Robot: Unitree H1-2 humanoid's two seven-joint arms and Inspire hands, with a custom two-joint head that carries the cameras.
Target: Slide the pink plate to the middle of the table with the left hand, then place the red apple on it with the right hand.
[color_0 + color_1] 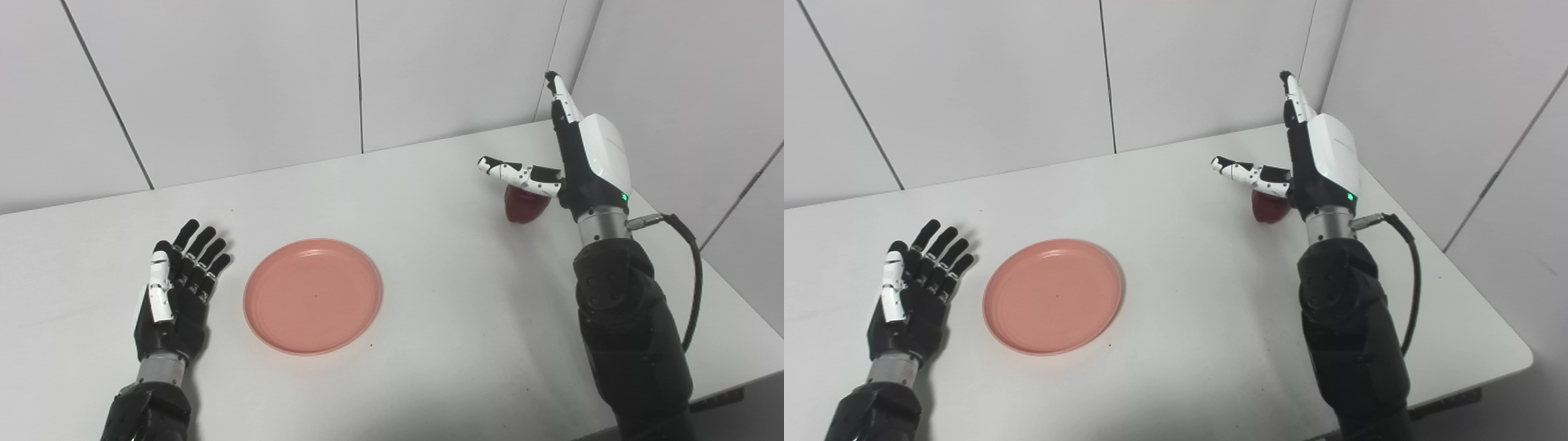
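White table (pixel 465 318), pale panel walls behind & to the right, meeting in a corner just past the right hand (pixel 588 159). That hand stands on edge, fingers straight up and apart, thumb (pixel 517 173) stuck out sideways toward the left: spread wide, holding nothing. Red apple (pixel 523 205) sits on the tabletop just under the thumb, partly hidden by thumb & palm; can't tell if it touches them. A black cable loops off the wrist on the outer side, near the table's right edge, so little room that way; far edge & wall are close beyond the fingertips too. Pink plate (pixel 312 297) lies flat w/ nothing on it, well apart from the apple, just beside the left hand (pixel 174 294) on its inner side, not touching. Left hand rests low over the table, palm up, fingers spread, holding nothing. Bare tabletop between plate & apple; nothing in between.
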